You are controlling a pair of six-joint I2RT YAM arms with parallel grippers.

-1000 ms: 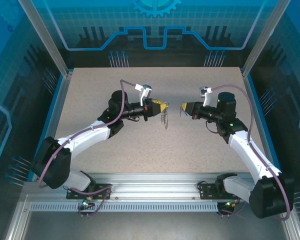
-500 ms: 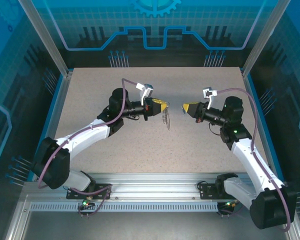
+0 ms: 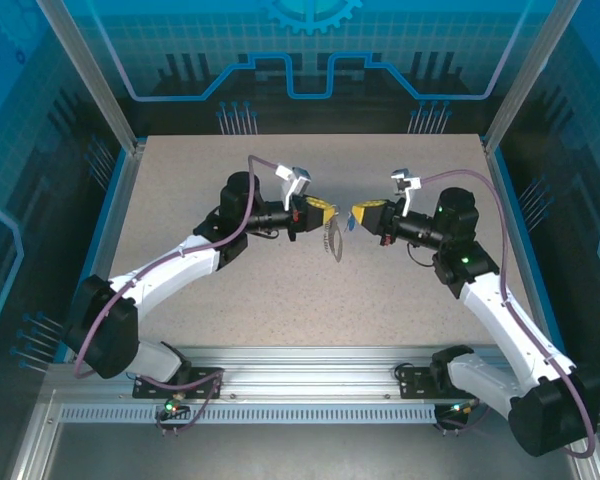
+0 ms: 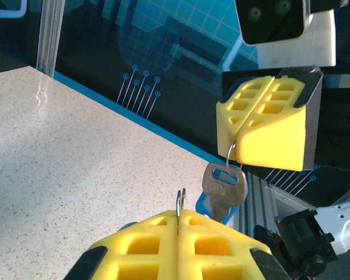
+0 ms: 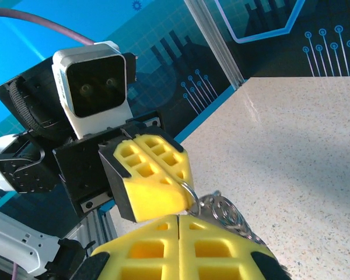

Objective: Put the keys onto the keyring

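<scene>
Right fingers (image 3: 366, 212) neared left fingers (image 3: 318, 210), which pinch keyring (image 5: 223, 211); right ones apparently pinch dangling key's ring.

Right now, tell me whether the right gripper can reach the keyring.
Probably yes. The right gripper, shut on the key's ring, faces the left gripper, which pinches the keyring above the table. Their tips are close, with only the keyring and key between them.

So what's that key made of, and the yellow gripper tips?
The key looks like metal: dull silvery, with a soft shine. The fingers of the right gripper look like matte yellow plastic with moulded hollows; hard or rubbery, I cannot tell.
</scene>
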